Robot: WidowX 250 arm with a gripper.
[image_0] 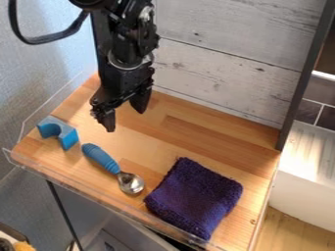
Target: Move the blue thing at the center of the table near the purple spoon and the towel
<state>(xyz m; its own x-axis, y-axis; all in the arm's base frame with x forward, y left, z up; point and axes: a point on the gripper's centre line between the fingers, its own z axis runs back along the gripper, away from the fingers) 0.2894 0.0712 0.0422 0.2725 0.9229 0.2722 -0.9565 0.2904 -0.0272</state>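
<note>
The gripper (125, 117) hangs over the back left part of the table, its two fingers apart with nothing between them. A blue arch-shaped block (68, 136) lies near the table's left corner, below and to the left of the gripper in view. Right of the block is a spoon (108, 162) with a ribbed blue handle and a metal bowl, the bowl pointing toward the front right. A dark purple towel (194, 197) lies folded at the front right, just beside the spoon's bowl without clear contact.
The wooden table (216, 142) has a clear low rim (85, 189) along its front and left edges. White wood-plank panelling (229, 63) rises behind it, with a dark upright post at the right. A white surface (302, 171) stands beyond the right edge.
</note>
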